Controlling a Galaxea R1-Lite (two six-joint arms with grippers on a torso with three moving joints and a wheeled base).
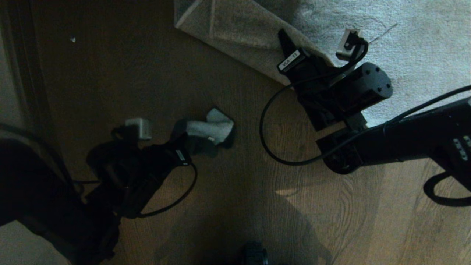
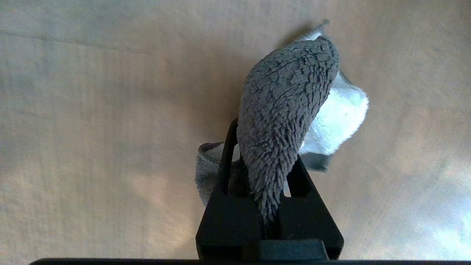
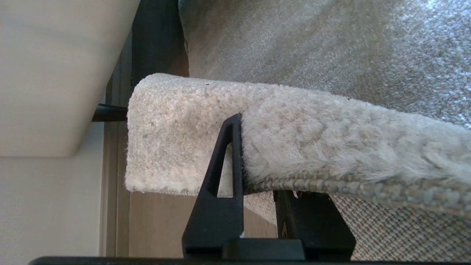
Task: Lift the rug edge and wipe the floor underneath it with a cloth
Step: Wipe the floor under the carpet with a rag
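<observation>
head view: the left arm enters from the lower left corner and reaches out low over the floor [image 1: 228, 191]. the left gripper [image 1: 191, 145] points toward the middle of the floor, its jaws pinching the cloth [image 1: 215, 127], which bunches past the fingertips and lies on the planks. the right arm comes in from the right edge, wrist bent toward the far side. the right gripper [image 1: 285, 46] sits at the rug edge [image 1: 235, 40], which is folded up and back so the smoother underside faces up along the top of the frame. the plush top of the rug [image 1: 415, 55] fills the upper right corner. bare planks lie between the cloth and the folded border; the two are well apart.

left wrist view: the left gripper [image 2: 270, 184] has its jaws pressed on a grey nubby fold of the cloth [image 2: 287, 106], which stands up between them; a paler part spreads behind it against the floor [image 2: 92, 129].

right wrist view: the right gripper [image 3: 257, 176] clamps the rug edge [image 3: 294, 140], one finger on the plush side, the other under the woven backing. the border hangs lifted, its corner free beyond the fingers. floor [image 3: 158, 221] shows beneath.
</observation>
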